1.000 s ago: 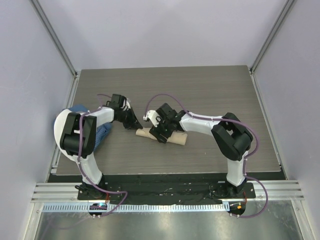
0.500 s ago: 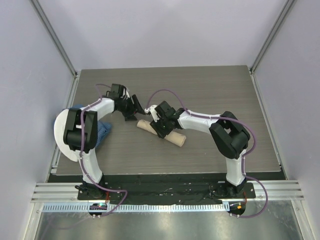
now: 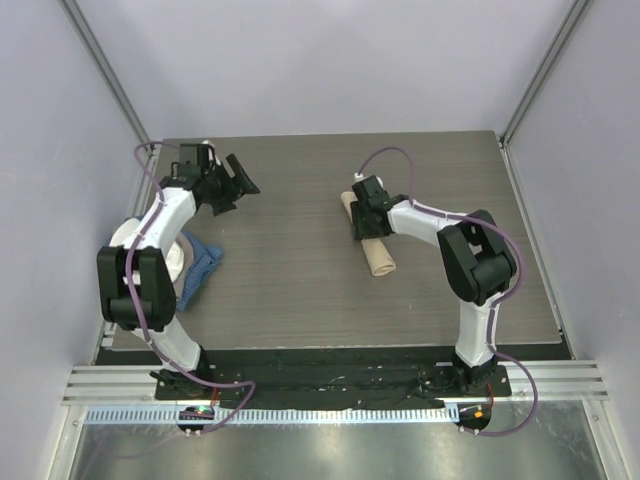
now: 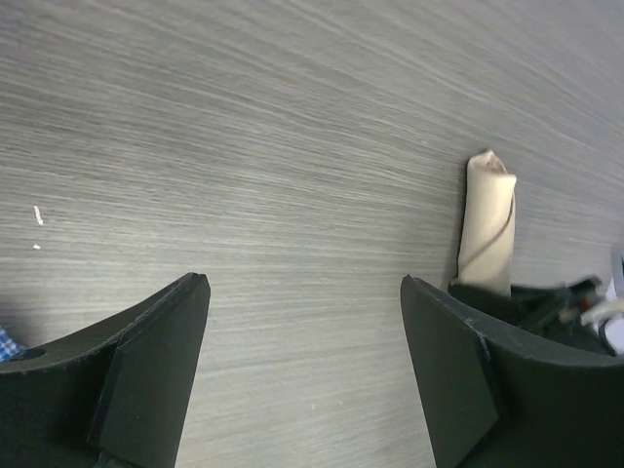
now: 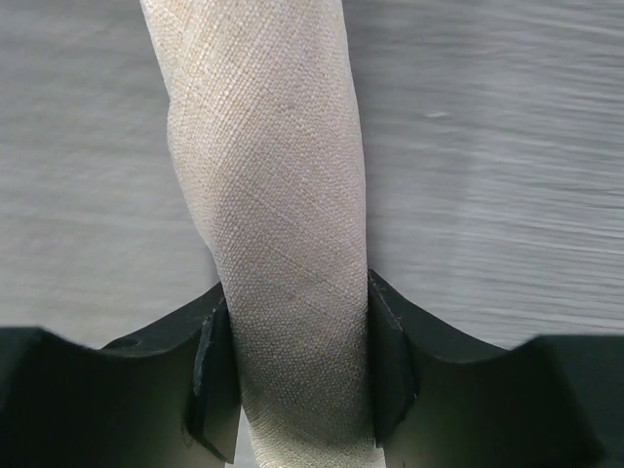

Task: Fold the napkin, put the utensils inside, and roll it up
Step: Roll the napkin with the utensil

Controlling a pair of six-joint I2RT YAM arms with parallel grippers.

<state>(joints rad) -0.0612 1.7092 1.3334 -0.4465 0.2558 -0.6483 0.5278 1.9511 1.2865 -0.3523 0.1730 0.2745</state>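
Observation:
The napkin (image 3: 379,256) is a tight beige roll lying on the dark wooden table right of centre, running from far to near. My right gripper (image 3: 365,222) is half open across the roll's far half. In the right wrist view both pads press the cloth (image 5: 283,195) from either side of the right gripper (image 5: 292,292). My left gripper (image 3: 240,181) hovers at the far left of the table, open and holding nothing. In the left wrist view the left gripper (image 4: 304,281) shows bare table between its fingers, with the roll's end (image 4: 487,224) far off. The utensils are hidden.
A blue cloth (image 3: 200,266) lies crumpled at the table's left edge beside a white round object (image 3: 172,262), under the left arm. A corner of the blue cloth (image 4: 8,341) shows in the left wrist view. Grey walls close in the table on three sides.
The right gripper closed on the rolled napkin and carried it right and farther back, turning it lengthwise. The left gripper opened, let go of the roll and drew back to the far left.

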